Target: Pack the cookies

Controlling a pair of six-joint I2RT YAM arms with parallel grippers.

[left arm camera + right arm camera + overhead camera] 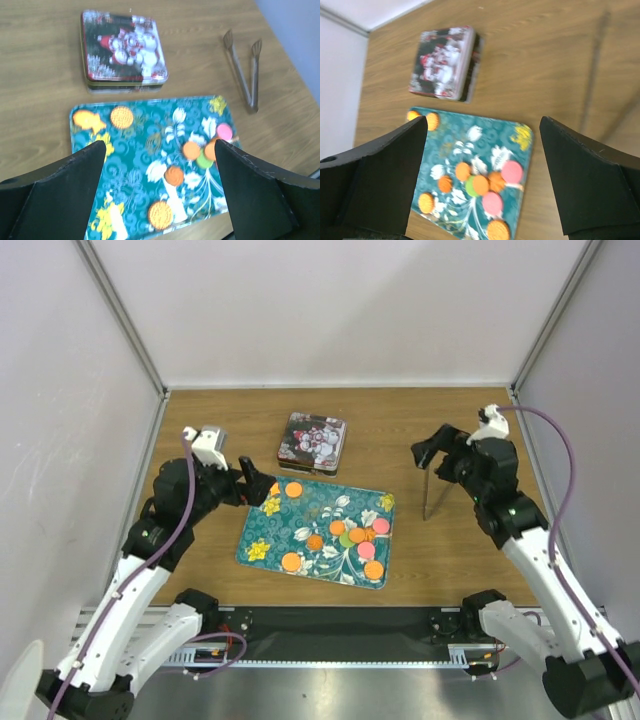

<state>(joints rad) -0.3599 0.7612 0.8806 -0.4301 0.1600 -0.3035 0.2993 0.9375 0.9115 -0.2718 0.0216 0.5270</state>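
Observation:
The cookies lie on a teal floral tray [300, 525]: orange, pink and green discs bunched at its right end [357, 536], an orange one at the front [291, 562] and one at the far left [294, 489]. My left gripper [256, 483] hangs open over the tray's far left corner, holding nothing. The left wrist view looks down between the open left gripper [160, 147] onto the tray [145, 135] and an orange cookie [174, 175]. My right gripper [428, 447] is open and empty above the table, right of the tray. Between its spread fingers [484, 125] the cookie cluster [480, 184] shows.
A closed square tin with a Christmas picture [312, 442] sits just behind the tray, also visible as the tin [122, 50] and the tin [442, 62]. Metal tongs [428, 495] lie on the wood right of the tray, below my right gripper. Grey walls enclose the table.

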